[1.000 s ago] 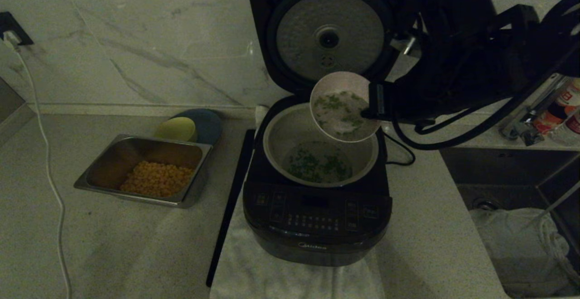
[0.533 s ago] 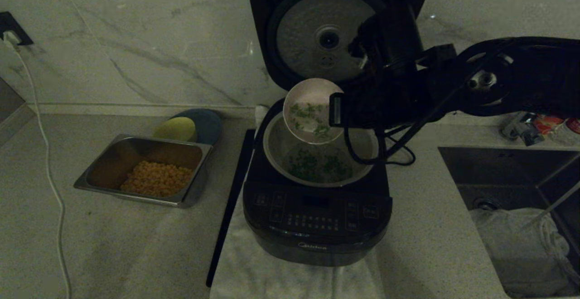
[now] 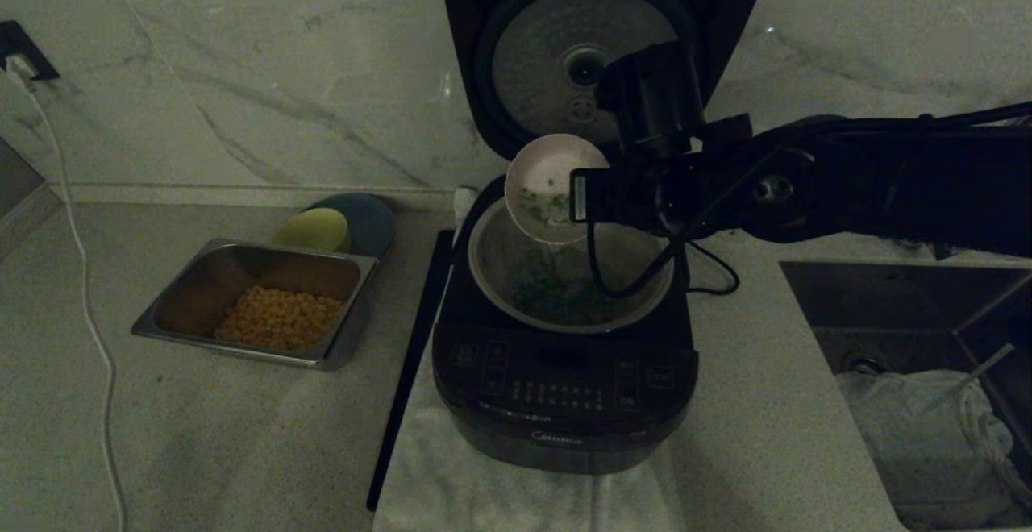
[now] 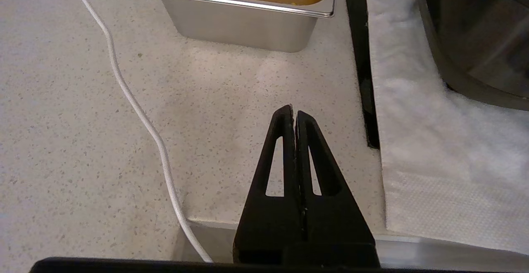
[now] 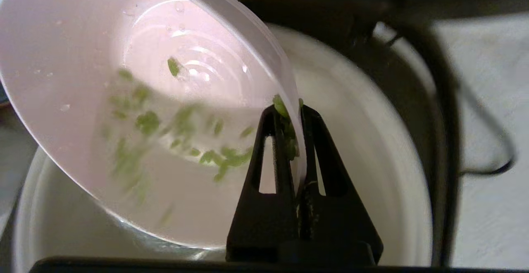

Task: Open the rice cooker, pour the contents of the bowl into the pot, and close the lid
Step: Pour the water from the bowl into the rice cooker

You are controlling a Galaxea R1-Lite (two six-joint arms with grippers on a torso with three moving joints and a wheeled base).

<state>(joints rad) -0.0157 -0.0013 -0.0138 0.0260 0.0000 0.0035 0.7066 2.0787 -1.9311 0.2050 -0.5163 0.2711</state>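
The black rice cooker [image 3: 564, 387] stands open, its lid [image 3: 601, 48] upright at the back with the silver inner plate facing me. My right gripper [image 3: 579, 197] [image 5: 291, 109] is shut on the rim of the small pinkish-white bowl [image 3: 548, 189] [image 5: 124, 99], holding it tilted over the back left of the grey inner pot [image 3: 637, 274] [image 5: 372, 140]. A few chopped green herbs [image 5: 182, 140] still cling inside the bowl; more lie in the pot [image 3: 556, 290]. My left gripper [image 4: 292, 109] is shut and empty, parked above the counter's front edge, out of the head view.
A steel tray [image 3: 258, 302] [image 4: 248, 20] of yellow kernels sits left of the cooker, with a yellow-green bowl [image 3: 313, 230] behind it. A white cable [image 3: 85, 306] [image 4: 136, 107] runs down the left counter. A white towel [image 4: 446, 149] lies under the cooker. A sink [image 3: 911, 355] is on the right.
The right arm has swung left and lowered, carrying the bowl from the pot's back right to its back left and tipping it further. Fewer herbs remain in the bowl.
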